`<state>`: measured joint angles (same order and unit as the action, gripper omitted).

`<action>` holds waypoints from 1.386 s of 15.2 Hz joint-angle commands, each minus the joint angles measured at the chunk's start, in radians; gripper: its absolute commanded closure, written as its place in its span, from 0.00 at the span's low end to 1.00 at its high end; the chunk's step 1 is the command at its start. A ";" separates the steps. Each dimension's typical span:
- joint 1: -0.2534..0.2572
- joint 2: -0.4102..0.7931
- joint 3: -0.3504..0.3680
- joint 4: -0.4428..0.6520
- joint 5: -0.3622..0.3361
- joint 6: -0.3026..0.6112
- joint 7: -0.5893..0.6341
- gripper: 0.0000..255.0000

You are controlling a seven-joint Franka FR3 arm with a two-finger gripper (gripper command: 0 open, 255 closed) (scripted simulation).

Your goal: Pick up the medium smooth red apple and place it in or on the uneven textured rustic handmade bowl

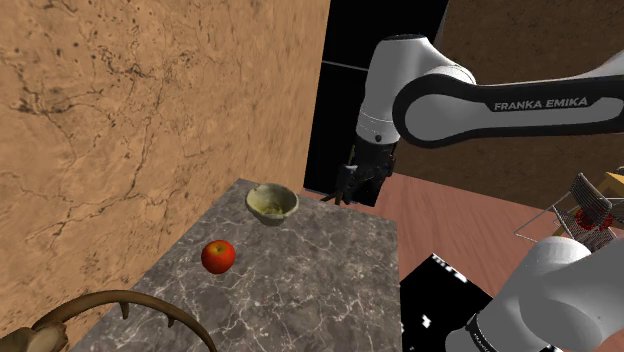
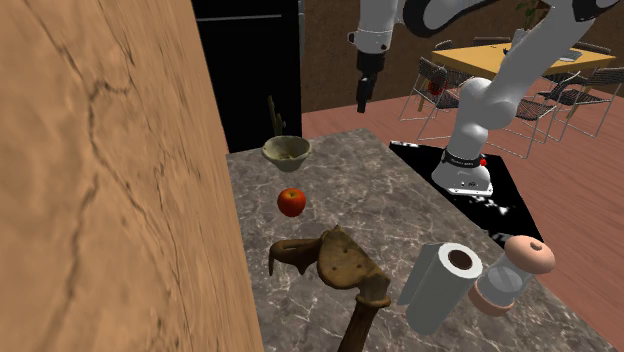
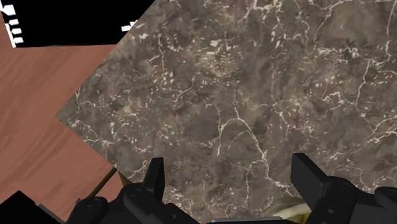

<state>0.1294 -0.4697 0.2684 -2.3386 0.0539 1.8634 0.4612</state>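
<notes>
the apple (image 1: 218, 257) sits on the dark marble countertop (image 1: 300, 290), a smooth, glossy red ball with a small dip at the stem, nothing touching it. farther along the slab, a little to the shoulder view's right of it and apart from it, stands the bowl (image 1: 272, 203), pale olive-cream with a lumpy, uneven rim and a speckled, rough inside; it looks hand-shaped, not quite round. the gripper (image 1: 352, 185) hangs in the air above the far end of the counter, to the shoulder view's right of the bowl and well apart from the apple, its black fingers pointing down. in the wrist view the gripper (image 3: 228, 170) has its two blocky fingers standing wide apart with only veined stone between them, so the jaws are open and hold nothing. the countertop there is grey-brown with thin white cracks running through it, and beside its straight edge lies a reddish wooden plank floor (image 3: 38, 108). a big tan wall panel (image 1: 120, 120), mottled and cracked like dry earth, runs along the shoulder view's left of the counter. in the second exterior view the apple (image 2: 291, 202) lies between the bowl (image 2: 286, 152) and a gnarled brown piece of wood (image 2: 335, 262) at the near end, where a white paper roll (image 2: 440, 285) and a pink-lidded jar (image 2: 510, 275) also stand.
</notes>
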 commanded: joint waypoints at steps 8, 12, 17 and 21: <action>0.025 0.280 0.149 0.140 -0.038 0.147 0.215 0.00; 0.042 0.423 0.201 0.232 -0.099 0.190 0.323 0.00; 0.089 0.616 0.236 0.378 -0.204 0.214 0.459 0.00; 0.152 0.775 0.237 0.522 -0.291 0.208 0.554 0.00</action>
<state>0.2661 0.2630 0.5069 -1.8574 -0.2146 2.0751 0.9928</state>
